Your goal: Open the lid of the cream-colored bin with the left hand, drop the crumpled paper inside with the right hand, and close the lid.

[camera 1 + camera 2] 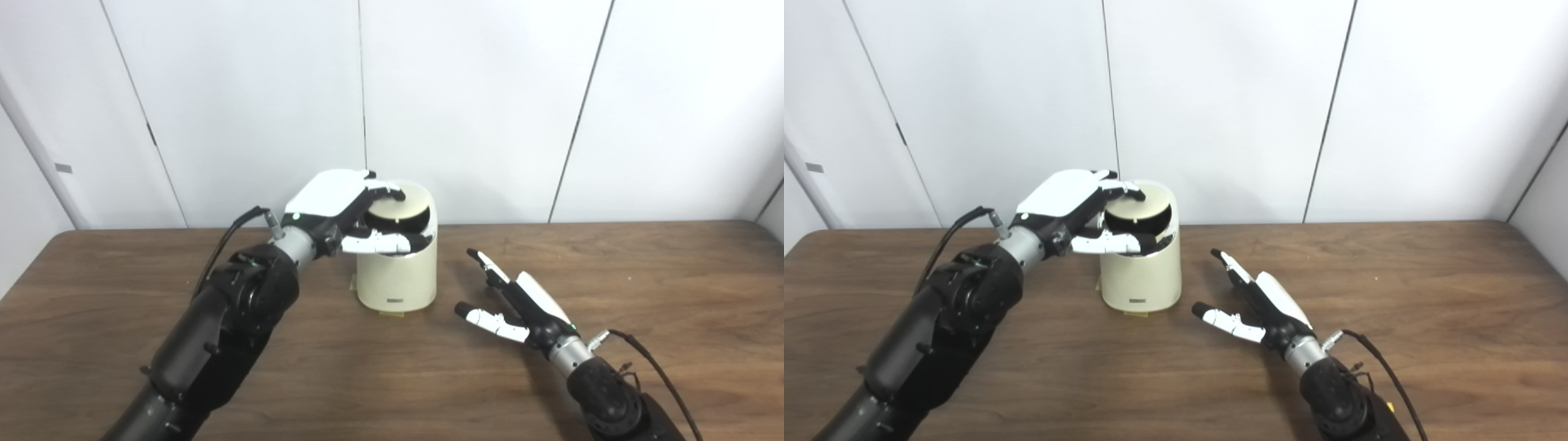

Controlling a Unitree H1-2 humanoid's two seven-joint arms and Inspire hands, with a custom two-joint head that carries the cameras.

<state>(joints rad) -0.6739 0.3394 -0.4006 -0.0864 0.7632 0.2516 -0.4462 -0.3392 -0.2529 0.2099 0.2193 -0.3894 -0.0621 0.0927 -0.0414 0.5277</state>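
From the lower left of the frame the dark left arm rises toward the centre, and the left robot hand (343,211) sits at the top of the cream-colored bin (397,275). Its fingers (386,192) curl over the lid (398,208), which is tilted up so that a dark opening shows beneath it, while the thumb lies across the front of the bin's rim; the hand is closed on the lid. The bin stands upright on the brown table (643,288), just left of the picture's centre and near the table's far edge, in front of the white wall panels. To the right of the bin, lower in the frame, the right robot hand (1255,306) hovers just above the table with fingers and thumb spread apart, holding nothing. The crumpled paper cannot be seen in either view.
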